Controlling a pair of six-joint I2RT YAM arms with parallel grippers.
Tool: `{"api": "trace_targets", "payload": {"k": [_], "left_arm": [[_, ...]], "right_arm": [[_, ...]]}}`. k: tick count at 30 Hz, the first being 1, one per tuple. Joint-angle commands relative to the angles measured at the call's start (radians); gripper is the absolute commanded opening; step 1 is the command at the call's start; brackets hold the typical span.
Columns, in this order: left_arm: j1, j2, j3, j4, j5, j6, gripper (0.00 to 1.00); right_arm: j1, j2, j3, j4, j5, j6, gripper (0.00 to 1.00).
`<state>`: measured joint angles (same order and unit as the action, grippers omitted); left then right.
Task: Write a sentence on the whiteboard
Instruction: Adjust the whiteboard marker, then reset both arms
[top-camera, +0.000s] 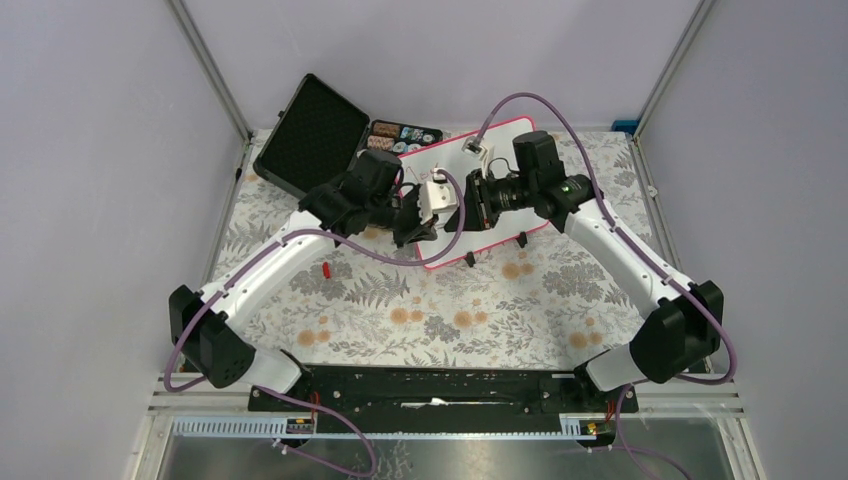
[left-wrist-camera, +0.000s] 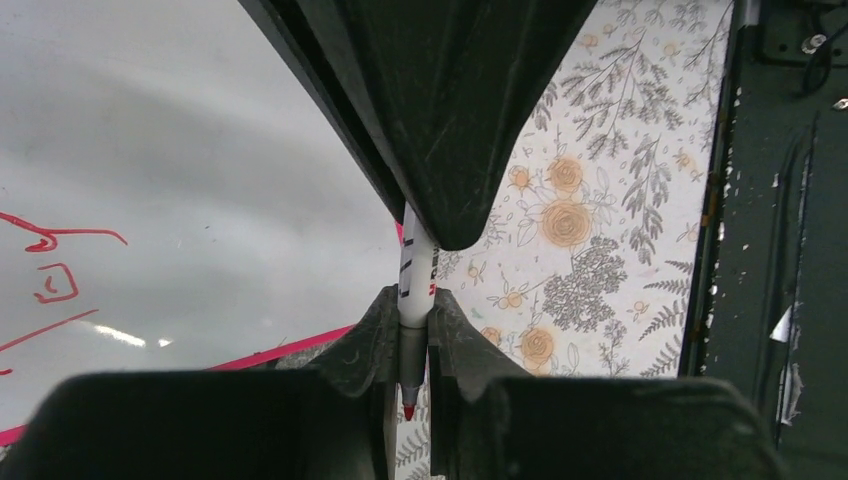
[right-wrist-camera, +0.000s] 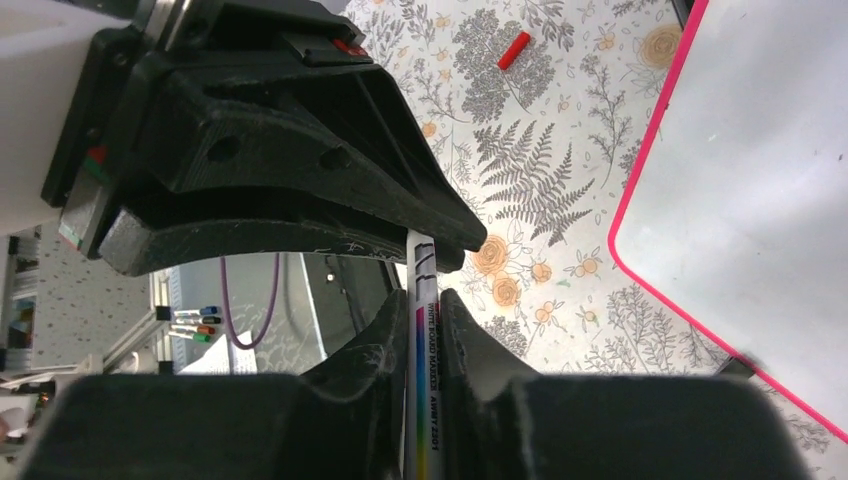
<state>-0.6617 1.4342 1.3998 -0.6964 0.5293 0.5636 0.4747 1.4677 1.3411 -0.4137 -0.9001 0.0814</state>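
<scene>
Left arm (top-camera: 270, 265) and right arm (top-camera: 625, 250) bend inward, meeting at upper centre; left gripper (left-wrist-camera: 412, 312) and right gripper (right-wrist-camera: 427, 308) face each other, both pinching one marker (left-wrist-camera: 416, 275).

1. Top view: bright, even light; soft shadows on the table (top-camera: 400, 300).
2. Left wrist view: the whiteboard (left-wrist-camera: 200, 150) shows grey reflections and a small glare spot.
3. Both wrist views: the near jaws are dark and blurred.

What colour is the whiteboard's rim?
Pink-red; the whiteboard rim shows best in the right wrist view.
</scene>
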Motion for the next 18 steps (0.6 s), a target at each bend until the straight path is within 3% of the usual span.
{"api": "trace_targets", "payload": {"k": [1,2,3,8,9,13,18], "left_arm": [[0.022,-0.034,0.002,0.084,0.000,-0.065,0.00],[0.023,-0.036,0.001,0.084,-0.003,-0.068,0.02],[0.028,-0.037,0.003,0.085,-0.008,-0.088,0.14],[0.223,-0.070,0.004,0.148,0.137,-0.315,0.94],[0.275,-0.082,0.001,0.164,0.167,-0.366,0.98],[0.518,-0.113,-0.005,0.202,0.261,-0.545,0.99],[0.753,-0.096,-0.010,0.089,0.276,-0.561,0.99]], "right_arm": [[-0.001,-0.059,0.019,0.007,-0.007,0.028,0.04],[-0.002,-0.061,0.021,0.007,0.001,0.028,0.00],[-0.005,-0.063,0.023,0.007,0.008,0.028,0.00],[-0.123,-0.077,0.038,0.009,-0.012,0.043,0.00],[-0.150,-0.086,0.038,0.009,-0.018,0.042,0.00],[-0.284,-0.116,0.030,0.011,-0.067,0.055,0.00],[-0.421,-0.153,-0.053,-0.047,-0.090,-0.025,0.00]]}}
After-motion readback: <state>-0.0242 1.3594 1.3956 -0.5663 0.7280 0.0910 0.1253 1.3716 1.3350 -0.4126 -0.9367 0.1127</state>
